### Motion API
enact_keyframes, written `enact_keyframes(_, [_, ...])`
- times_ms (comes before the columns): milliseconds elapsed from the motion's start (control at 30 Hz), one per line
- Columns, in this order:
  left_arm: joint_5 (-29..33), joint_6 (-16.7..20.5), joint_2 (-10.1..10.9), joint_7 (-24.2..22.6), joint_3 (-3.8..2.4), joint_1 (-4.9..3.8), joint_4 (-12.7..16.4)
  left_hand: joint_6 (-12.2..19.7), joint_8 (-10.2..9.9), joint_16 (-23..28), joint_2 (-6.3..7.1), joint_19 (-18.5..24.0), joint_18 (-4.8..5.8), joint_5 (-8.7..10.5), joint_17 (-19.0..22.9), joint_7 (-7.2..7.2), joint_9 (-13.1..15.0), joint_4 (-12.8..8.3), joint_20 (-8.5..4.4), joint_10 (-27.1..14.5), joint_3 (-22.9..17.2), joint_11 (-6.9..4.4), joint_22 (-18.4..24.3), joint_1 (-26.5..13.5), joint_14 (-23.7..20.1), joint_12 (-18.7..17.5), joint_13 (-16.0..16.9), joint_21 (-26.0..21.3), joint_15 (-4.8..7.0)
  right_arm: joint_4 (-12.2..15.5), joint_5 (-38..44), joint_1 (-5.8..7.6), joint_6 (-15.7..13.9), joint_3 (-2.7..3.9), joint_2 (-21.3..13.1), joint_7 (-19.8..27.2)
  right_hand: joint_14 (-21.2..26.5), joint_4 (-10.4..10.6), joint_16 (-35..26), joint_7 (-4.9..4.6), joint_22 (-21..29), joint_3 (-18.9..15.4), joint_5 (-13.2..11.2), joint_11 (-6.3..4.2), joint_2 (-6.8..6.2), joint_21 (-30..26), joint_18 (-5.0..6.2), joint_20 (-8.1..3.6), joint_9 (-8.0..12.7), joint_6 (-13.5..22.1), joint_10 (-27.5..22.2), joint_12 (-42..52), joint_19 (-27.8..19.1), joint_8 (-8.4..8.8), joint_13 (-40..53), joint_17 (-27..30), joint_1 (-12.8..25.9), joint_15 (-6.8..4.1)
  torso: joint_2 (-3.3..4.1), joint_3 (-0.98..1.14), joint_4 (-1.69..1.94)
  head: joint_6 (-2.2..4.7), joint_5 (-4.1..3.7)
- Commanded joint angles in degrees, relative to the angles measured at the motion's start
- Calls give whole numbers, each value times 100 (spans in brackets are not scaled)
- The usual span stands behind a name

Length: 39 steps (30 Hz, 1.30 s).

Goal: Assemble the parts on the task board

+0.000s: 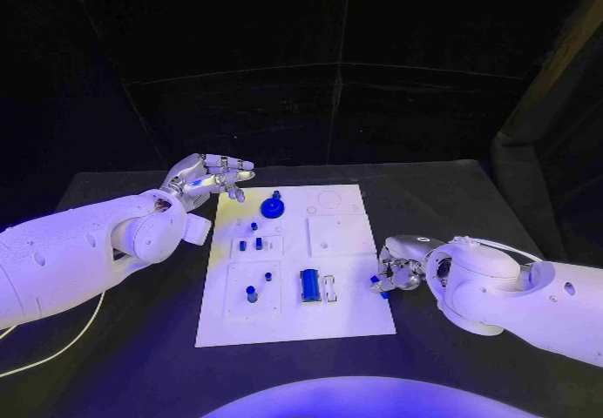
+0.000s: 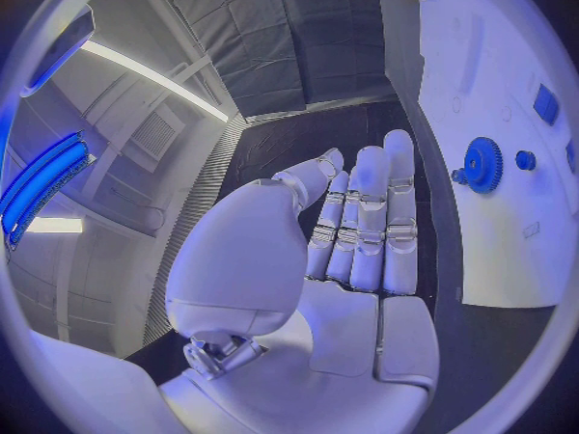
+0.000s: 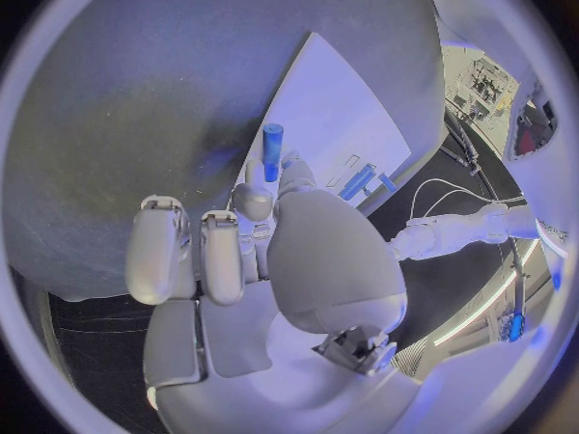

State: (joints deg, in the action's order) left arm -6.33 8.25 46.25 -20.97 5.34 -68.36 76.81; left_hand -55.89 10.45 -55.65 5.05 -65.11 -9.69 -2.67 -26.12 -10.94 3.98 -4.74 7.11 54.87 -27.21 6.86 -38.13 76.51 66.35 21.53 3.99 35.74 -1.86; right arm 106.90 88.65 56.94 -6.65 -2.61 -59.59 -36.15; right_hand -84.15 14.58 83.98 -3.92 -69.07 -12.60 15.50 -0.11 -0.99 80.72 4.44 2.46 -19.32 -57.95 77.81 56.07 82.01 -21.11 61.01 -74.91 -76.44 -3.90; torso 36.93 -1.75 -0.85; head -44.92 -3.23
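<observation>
The white task board (image 1: 352,305) lies in the middle of the black table. On it are a blue gear (image 1: 273,208), a few small blue pegs (image 1: 252,245) and a blue cylinder lying on its side. My left hand (image 1: 207,178) hovers over the table beside the board's far left corner, fingers stretched out and holding nothing. The left wrist view shows that hand (image 2: 356,231) near the gear (image 2: 482,164) and a peg (image 2: 525,160). My right hand (image 1: 400,272) is at the board's right edge. It pinches a small blue peg (image 3: 273,149) between thumb and a finger.
Bare black table surrounds the board (image 3: 344,116) on all sides. A white cable (image 1: 57,348) trails below my left arm at the near left. The board's far right part shows circular outlines (image 1: 328,198) with nothing in them.
</observation>
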Motion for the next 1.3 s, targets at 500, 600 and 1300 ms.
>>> enact_keyframes(500, [16,-68,15,-33,0,-6,14,-4,25,12,-53,32,-79,-33,6,-1,5,0,18,-11,22,15,6,9,-28,32,-8,-21,7,-56,686,-71,309,-17,198,-119,-351,-629,-7,28,-35,458,-79,-89,338,9,-52,-86,-74,-72,-59,-152,12,112,-22,-265,-1104,-87,-2,-5,5,17,33])
enact_keyframes(600, [16,-67,19,-32,0,-6,16,-4,25,12,-53,32,-79,-33,6,-1,5,0,18,-11,22,15,6,9,-28,32,-8,-21,7,-38,714,-73,218,-17,198,-134,-351,-615,-9,24,-40,570,155,-85,342,9,-54,-88,-66,-79,-67,-182,14,160,-33,-265,-1104,-84,-3,-5,2,16,41])
enact_keyframes(1300, [16,-73,27,-20,1,-6,30,-16,44,9,-60,32,-81,-33,19,7,7,-5,16,-11,26,9,11,13,-30,44,-9,-27,11,304,-89,-72,-990,-13,190,-14,-364,75,9,0,-95,1284,1268,-66,-289,25,-60,-77,-21,-167,35,-129,40,453,76,-327,-476,-70,4,-4,9,19,87])
